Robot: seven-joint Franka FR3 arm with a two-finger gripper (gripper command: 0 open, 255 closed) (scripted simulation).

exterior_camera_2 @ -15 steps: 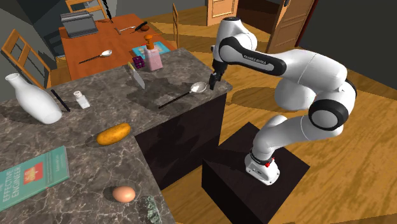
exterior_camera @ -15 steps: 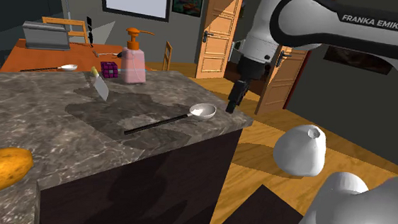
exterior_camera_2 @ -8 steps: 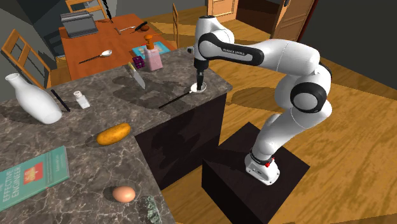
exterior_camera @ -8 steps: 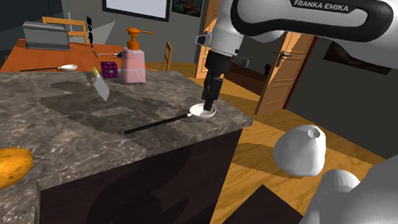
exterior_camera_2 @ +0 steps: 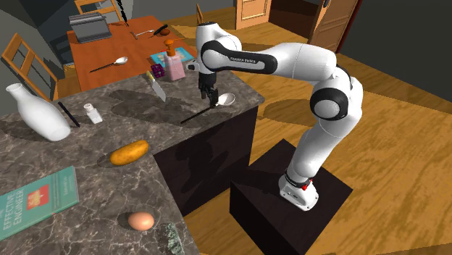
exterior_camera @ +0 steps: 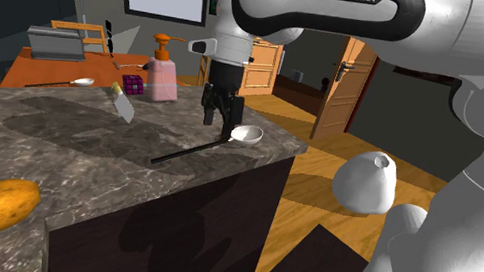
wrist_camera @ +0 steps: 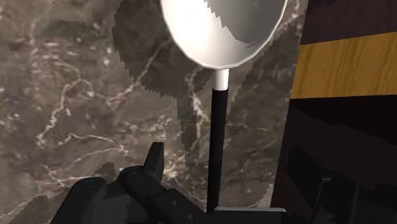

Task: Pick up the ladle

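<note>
The ladle lies flat on the dark marble counter [exterior_camera: 76,146] near its corner. Its white bowl [exterior_camera: 249,135] points toward the edge, and its thin black handle [exterior_camera: 187,152] runs back over the counter. In the second exterior view the ladle [exterior_camera_2: 226,99] sits close to the counter's right end. My black gripper [exterior_camera: 219,122] hangs low over the handle just behind the bowl, open, with a finger on each side and not clasping it. From the wrist, the handle [wrist_camera: 216,146] runs out between the fingers toward the bowl [wrist_camera: 222,28], with one finger [wrist_camera: 154,164] beside it.
A pink soap dispenser [exterior_camera: 162,70], a small cube [exterior_camera: 132,84] and a knife [exterior_camera: 121,104] stand behind the ladle. An orange loaf [exterior_camera_2: 129,152], a shaker [exterior_camera_2: 91,112], a white bottle [exterior_camera_2: 40,112], a book [exterior_camera_2: 36,199] and an egg [exterior_camera_2: 141,221] lie farther along. The counter edge drops just past the bowl.
The arm swung in from beyond the counter's corner, passed over the ladle's bowl and now stands over the handle. The ladle has not moved.
</note>
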